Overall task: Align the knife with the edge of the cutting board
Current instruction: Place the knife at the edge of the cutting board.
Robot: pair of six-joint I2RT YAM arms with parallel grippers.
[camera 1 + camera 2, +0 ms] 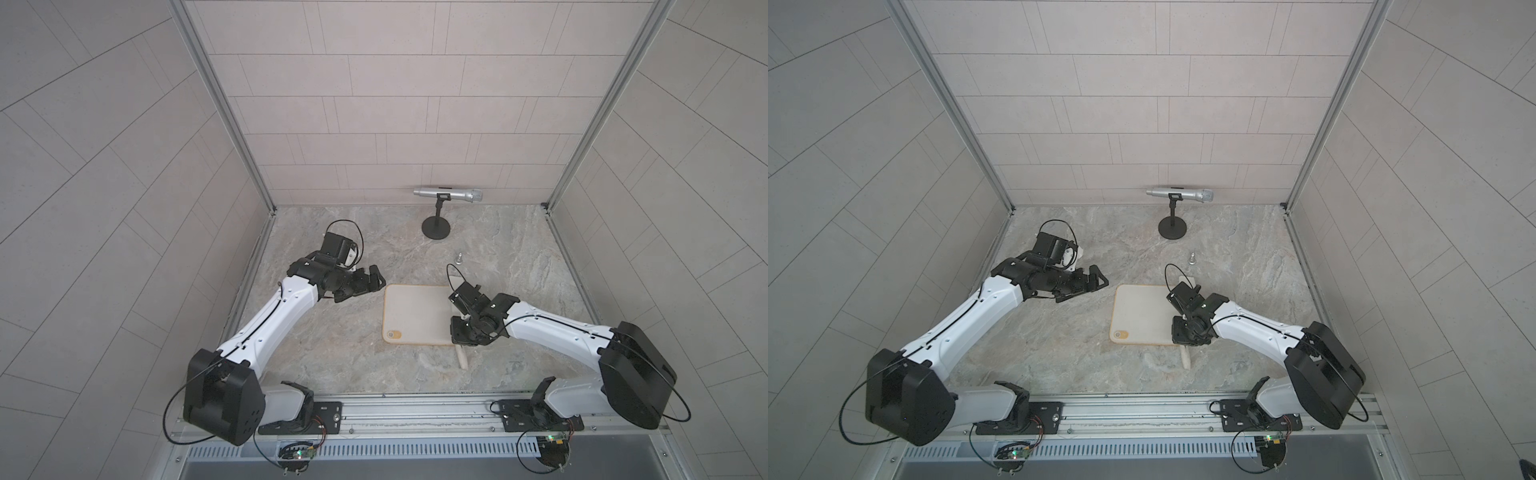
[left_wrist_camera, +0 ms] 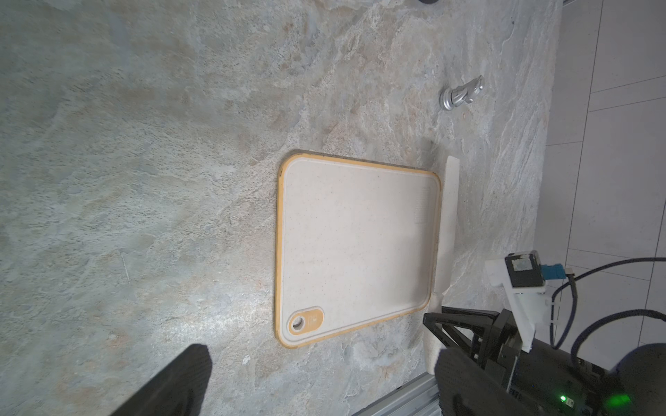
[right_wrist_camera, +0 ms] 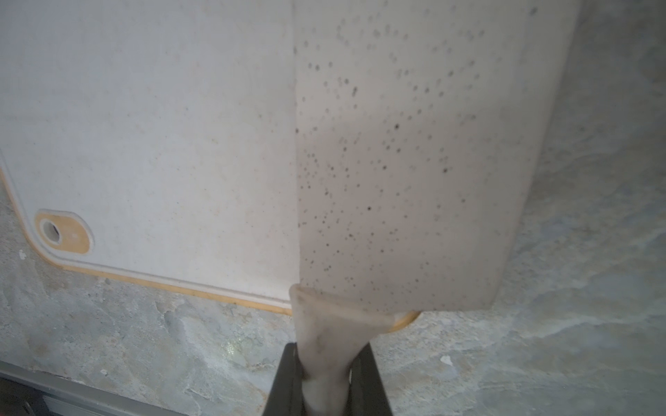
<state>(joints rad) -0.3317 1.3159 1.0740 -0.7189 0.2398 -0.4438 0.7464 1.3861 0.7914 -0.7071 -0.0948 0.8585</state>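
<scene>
Right gripper (image 3: 326, 363) — jaws clamped narrow on the beige handle of the knife (image 3: 403, 162). The blade runs along the right-hand edge of the cutting board (image 3: 144, 126), overlapping its rim; the handle projects past the board's near edge. Whether the blade rests on the board cannot be determined. Left gripper (image 1: 363, 286) — jaws spread wide, holding nothing, above the tabletop (image 1: 332, 353) left of the board, apart from it.

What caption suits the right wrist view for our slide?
Right gripper shut on the handle of the knife, speckled blade covering one edge of the cutting board.
</scene>
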